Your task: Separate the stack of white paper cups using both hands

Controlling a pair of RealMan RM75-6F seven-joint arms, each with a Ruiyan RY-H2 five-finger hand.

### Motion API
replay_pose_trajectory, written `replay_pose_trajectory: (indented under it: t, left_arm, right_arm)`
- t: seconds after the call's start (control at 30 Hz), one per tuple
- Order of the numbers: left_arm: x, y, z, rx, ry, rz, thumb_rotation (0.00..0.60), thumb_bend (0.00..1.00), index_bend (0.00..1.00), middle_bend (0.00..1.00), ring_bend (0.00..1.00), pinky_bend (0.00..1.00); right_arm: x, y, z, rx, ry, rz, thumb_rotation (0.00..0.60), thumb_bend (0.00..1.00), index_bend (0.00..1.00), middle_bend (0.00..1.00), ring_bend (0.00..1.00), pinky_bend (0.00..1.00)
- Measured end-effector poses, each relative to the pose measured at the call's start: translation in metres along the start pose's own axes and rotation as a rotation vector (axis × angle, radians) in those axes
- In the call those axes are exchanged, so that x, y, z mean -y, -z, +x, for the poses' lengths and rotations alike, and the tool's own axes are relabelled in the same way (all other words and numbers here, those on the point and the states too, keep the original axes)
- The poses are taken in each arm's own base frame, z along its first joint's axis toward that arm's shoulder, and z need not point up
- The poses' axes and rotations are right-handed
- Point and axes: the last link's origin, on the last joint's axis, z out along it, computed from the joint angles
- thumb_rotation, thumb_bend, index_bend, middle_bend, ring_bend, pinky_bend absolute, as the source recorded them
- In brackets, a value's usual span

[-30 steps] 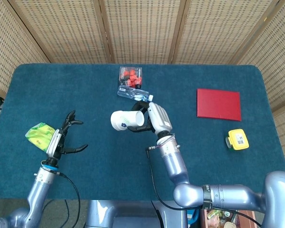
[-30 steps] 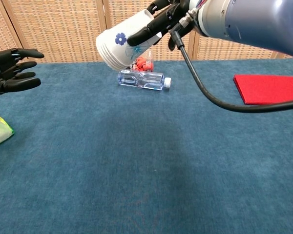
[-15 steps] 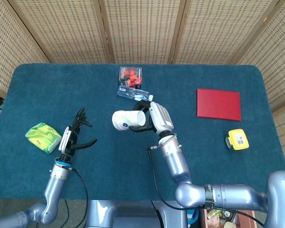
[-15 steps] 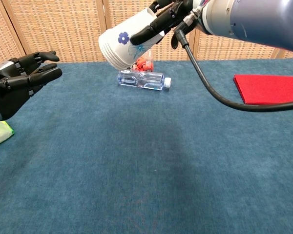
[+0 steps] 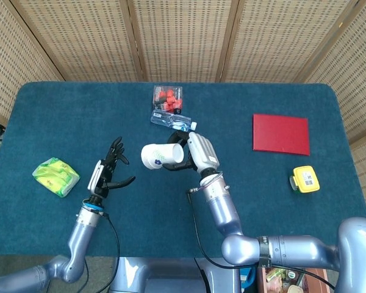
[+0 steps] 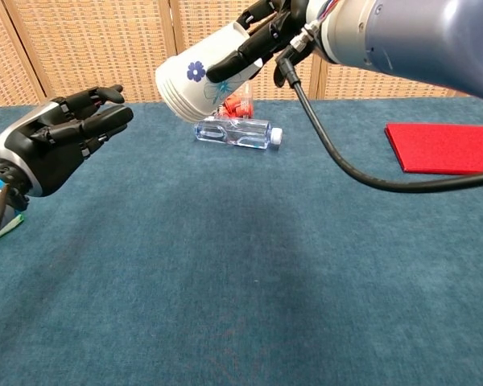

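The stack of white paper cups [image 5: 161, 156] [image 6: 200, 77], printed with blue flowers, lies tilted in the air with its rims toward the left. My right hand [image 5: 193, 154] [image 6: 262, 32] grips it around the base end, fingers wrapped over the wall. My left hand [image 5: 112, 170] [image 6: 60, 138] hovers open to the left of the stack, fingers spread toward the cup rims, a short gap apart from it and holding nothing.
A clear plastic bottle [image 5: 171, 120] [image 6: 235, 132] lies behind the cups, next to a packet of red items [image 5: 168, 96]. A green packet [image 5: 55, 176] sits at the left. At the right are a red book [image 5: 280, 134] [image 6: 443, 146] and a yellow box [image 5: 305, 179].
My left hand has travelled right from beside the green packet toward the cup stack, staying open. The right hand has kept its hold, the stack staying in place.
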Motion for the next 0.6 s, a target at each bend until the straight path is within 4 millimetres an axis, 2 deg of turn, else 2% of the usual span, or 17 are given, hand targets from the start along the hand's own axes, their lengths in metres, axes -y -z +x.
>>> replay_pose_trajectory:
  t: [0.27, 0.6]
  left_arm:
    - [0.004, -0.008, -0.007, 0.005, -0.004, 0.003, 0.6, 0.17, 0.55, 0.01, 0.0, 0.0]
    - [0.002, -0.015, -0.016, 0.033, -0.018, -0.01, 0.6, 0.33, 0.55, 0.01, 0.0, 0.0]
  right_arm:
    - [-0.002, 0.001, 0.002, -0.003, 0.008, -0.006, 0.6, 0.16, 0.78, 0.64, 0.5, 0.73]
    - [-0.006, 0.001, 0.001, 0.005, 0.008, -0.009, 0.6, 0.17, 0.78, 0.64, 0.5, 0.73]
